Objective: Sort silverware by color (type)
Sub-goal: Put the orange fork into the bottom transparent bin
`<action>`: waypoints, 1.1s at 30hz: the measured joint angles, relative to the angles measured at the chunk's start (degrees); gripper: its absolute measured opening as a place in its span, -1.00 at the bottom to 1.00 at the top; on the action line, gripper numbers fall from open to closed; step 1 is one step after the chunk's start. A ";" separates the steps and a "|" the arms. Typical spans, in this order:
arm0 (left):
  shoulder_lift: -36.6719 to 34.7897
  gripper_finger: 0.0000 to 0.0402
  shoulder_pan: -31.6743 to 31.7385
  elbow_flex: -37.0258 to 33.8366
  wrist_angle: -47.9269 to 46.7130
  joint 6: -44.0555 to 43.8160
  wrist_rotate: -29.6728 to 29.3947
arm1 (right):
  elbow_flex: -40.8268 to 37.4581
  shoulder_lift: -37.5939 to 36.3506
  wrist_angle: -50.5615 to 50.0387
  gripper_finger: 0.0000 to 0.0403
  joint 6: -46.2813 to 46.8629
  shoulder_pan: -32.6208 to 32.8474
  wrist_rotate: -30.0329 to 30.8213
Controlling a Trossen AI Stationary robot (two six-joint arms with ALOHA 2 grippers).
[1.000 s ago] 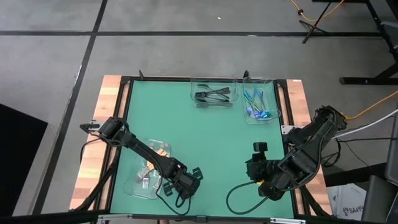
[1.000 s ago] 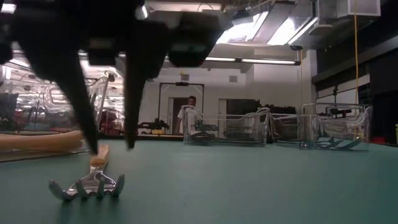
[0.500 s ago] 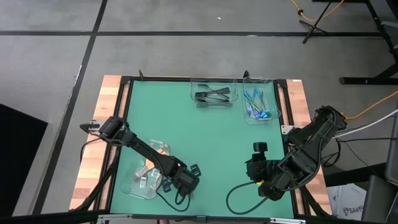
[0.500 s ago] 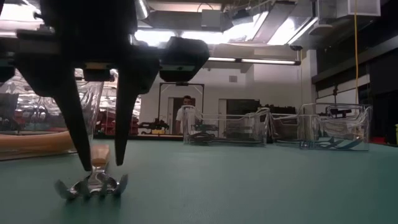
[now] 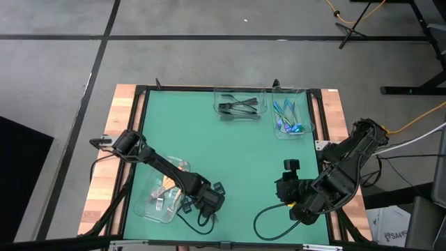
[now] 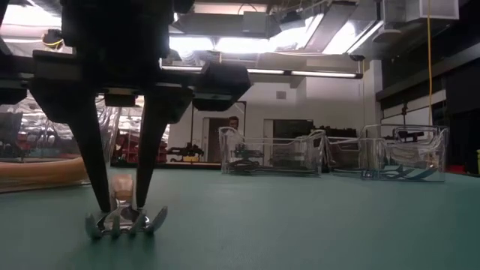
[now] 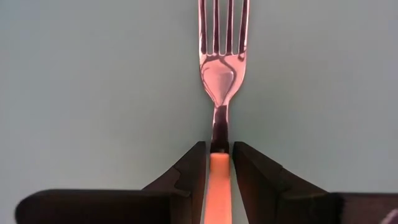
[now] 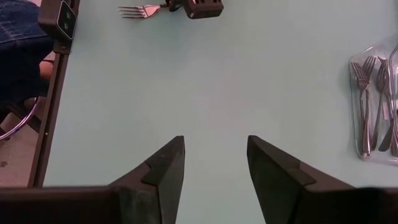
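High view: I see the left arm reaching across the green table (image 5: 230, 160) toward its near edge, w/ the left gripper (image 5: 207, 204) down on the mat just beside a clear tray (image 5: 155, 208) at the near-left corner. That tray holds orange-handled forks (image 5: 166, 189). At the far edge sit two more clear trays: one w/ silver utensils (image 5: 237, 106), and to its right one w/ blue/teal utensils (image 5: 287, 116). The right arm waits near the table's right edge, right gripper (image 5: 288, 183) over bare mat.

Low view: I have the left gripper (image 6: 118, 208) coming straight down, fingers either side of the orange handle of a fork (image 6: 124, 220) that lies on the mat, tines toward the camera. The fingertips are at mat level. Far trays (image 6: 274, 157) show behind; a person stands in the room beyond.

Left wrist view: the two dark fingers (image 7: 189, 171) stand either side of the orange handle of the fork (image 7: 221, 74), right where handle meets silver neck, the pincer still part open. Fork lies flat on the mat, tines pointing away.

Right wrist view: own fingers (image 8: 168, 165) stand apart w/ nothing between them, pincer open over bare mat. Farther off I see the fork (image 8: 140, 10) at the other arm's gripper, and silver forks (image 8: 373, 106) in a tray.
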 joint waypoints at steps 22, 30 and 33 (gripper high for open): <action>-0.07 -0.88 -0.34 6.53 -2.26 13.20 -3.42 | 0.00 0.00 -0.18 -0.17 -0.41 -0.02 0.00; -0.09 -0.88 -0.93 19.18 -18.80 13.01 -3.61 | 0.00 0.00 -0.18 -0.17 -0.44 -0.02 0.00; -0.18 -0.88 -1.45 23.62 -27.76 11.74 -3.56 | 0.00 0.00 -0.18 -0.17 -0.44 -0.02 0.00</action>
